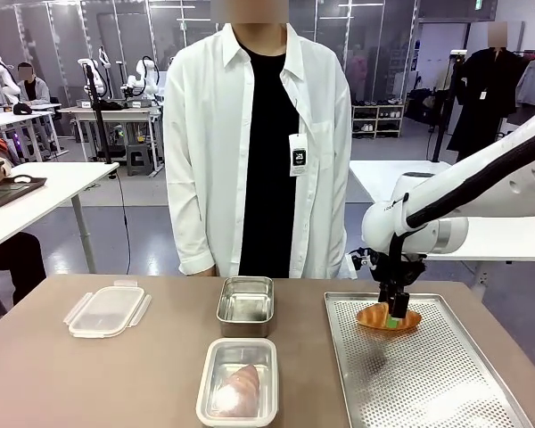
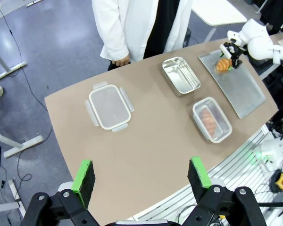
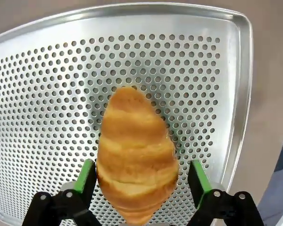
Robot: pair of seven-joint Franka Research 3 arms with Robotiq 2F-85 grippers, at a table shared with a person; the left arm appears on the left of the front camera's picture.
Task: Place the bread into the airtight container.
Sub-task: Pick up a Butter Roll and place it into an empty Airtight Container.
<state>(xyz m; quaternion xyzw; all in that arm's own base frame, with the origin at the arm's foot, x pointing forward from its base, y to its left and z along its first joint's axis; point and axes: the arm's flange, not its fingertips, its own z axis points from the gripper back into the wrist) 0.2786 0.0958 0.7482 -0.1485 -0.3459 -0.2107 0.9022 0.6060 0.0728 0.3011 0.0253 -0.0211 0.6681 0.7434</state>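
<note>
Mostly open right pincer (image 3: 140, 181) straddles the bread (image 3: 134, 150), perhaps touching it

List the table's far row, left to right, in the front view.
clear clip-lock lid → empty steel container → croissant, straddled by the right end effector, on the perforated tray

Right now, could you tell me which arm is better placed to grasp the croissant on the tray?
Right. The right gripper straddles the croissant on the perforated tray, its jaws on either side. The left gripper hangs open high above the table, far from it.
</note>
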